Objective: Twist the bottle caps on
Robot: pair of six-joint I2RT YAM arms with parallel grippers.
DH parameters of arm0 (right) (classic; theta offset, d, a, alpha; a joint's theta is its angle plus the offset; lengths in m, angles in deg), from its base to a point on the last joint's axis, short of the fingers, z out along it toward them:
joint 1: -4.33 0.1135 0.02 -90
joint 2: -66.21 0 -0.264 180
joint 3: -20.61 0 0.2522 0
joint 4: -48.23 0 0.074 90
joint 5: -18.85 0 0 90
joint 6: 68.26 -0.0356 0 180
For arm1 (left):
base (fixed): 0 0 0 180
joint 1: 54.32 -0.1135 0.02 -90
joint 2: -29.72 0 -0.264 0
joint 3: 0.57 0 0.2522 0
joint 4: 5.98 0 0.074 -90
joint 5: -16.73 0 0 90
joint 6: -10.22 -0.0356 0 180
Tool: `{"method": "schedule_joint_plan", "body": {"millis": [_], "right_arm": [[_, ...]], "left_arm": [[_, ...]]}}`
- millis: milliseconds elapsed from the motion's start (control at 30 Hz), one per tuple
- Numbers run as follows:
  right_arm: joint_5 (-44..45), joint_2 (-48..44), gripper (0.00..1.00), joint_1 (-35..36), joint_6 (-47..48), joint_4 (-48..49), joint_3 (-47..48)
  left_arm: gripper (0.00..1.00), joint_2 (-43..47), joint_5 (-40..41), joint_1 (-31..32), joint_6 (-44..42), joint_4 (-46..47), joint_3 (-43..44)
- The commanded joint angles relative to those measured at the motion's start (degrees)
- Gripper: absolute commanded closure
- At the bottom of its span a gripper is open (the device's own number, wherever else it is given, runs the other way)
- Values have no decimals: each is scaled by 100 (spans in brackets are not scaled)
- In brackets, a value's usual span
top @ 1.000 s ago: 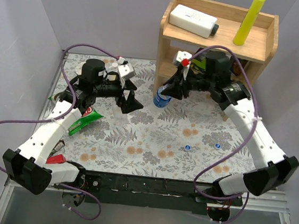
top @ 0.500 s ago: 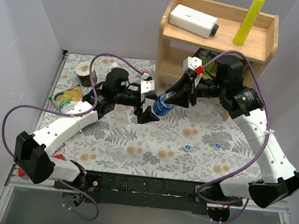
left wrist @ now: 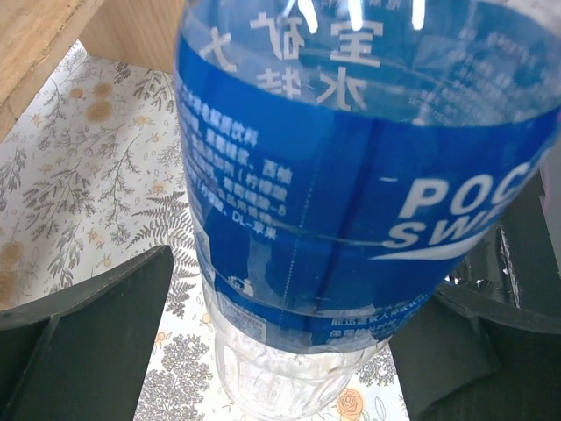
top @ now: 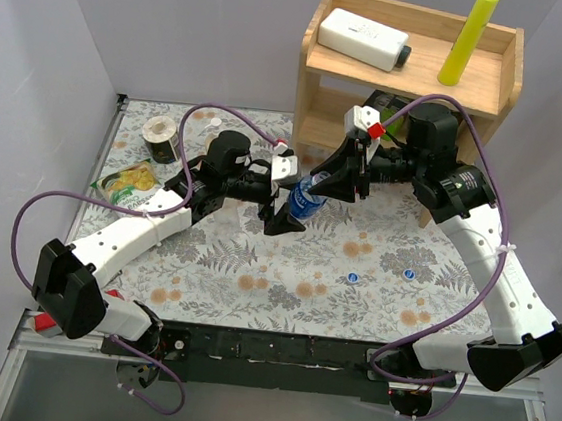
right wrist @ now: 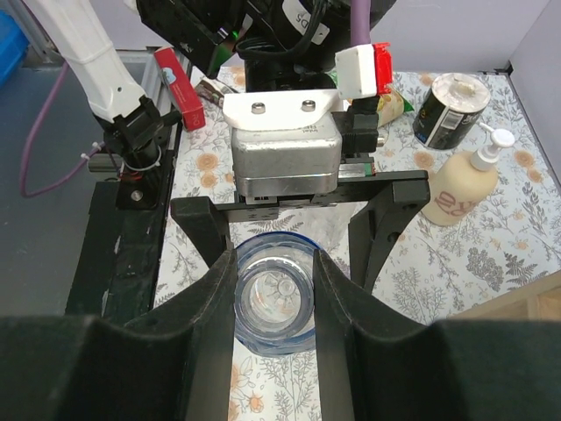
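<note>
The clear bottle with the blue label band (top: 304,199) stands tilted in front of the shelf. My right gripper (top: 326,187) is shut on its neck; in the right wrist view (right wrist: 273,298) the fingers press both sides of the bottle (right wrist: 273,340), whose mouth is uncapped. My left gripper (top: 287,213) is open around the bottle's lower body (left wrist: 351,193), its fingers (left wrist: 96,324) on either side. Two blue caps (top: 352,276) (top: 409,274) lie on the table to the right. The plain bottle shows faintly on the table.
A wooden shelf (top: 415,79) stands at the back right with a white box (top: 361,38) and a yellow tube (top: 468,39) on top. A can (top: 160,137) and a green snack pack (top: 128,182) lie at the left. A cream pump bottle (right wrist: 460,189) shows beyond.
My left arm has swung right from the table's left side and brought its open gripper around the bottle. My right gripper has shifted the bottle slightly right.
</note>
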Motion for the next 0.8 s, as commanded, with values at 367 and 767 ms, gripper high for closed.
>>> {"method": "schedule_joint_plan", "body": {"millis": [367, 767], "right_arm": [[-84, 45, 99, -10, -67, 70, 367], [1912, -736, 6, -597, -121, -1089, 176]], "left_arm": [[35, -25, -305, 14, -179, 178, -73], [86, 669, 960, -4, 1253, 1321, -1127]]}}
